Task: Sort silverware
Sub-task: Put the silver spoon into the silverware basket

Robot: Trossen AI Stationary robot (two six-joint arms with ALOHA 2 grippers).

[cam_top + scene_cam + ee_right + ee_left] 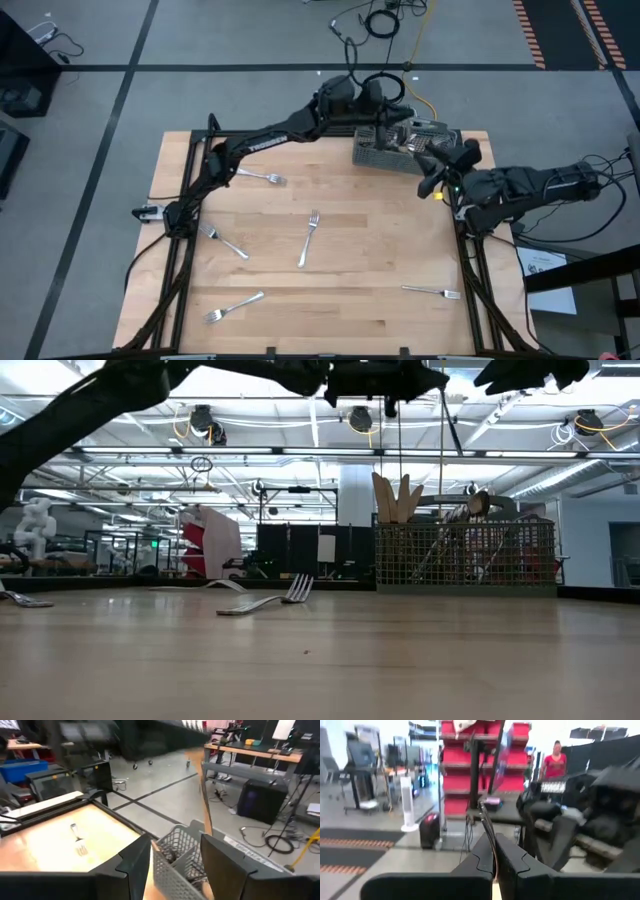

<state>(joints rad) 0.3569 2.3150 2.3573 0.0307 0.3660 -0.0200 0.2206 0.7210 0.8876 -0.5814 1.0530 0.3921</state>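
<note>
— Item: left gripper (pixel 495 862). Status?
— Clamped on one slim silver piece (pixel 487 827), type indeterminate, hanging directly above the mesh caddy (pixel 378 152).
— Stock in the caddy?
— Several pieces, just below that gripper.
— Outstanding?
— Five forks (pixel 308 240), loose on the table (pixel 400 230), well apart from it. Judged: mostly unsorted.
— Right gripper (pixel 175 855)?
— Partly open, empty, beside the caddy.
</note>
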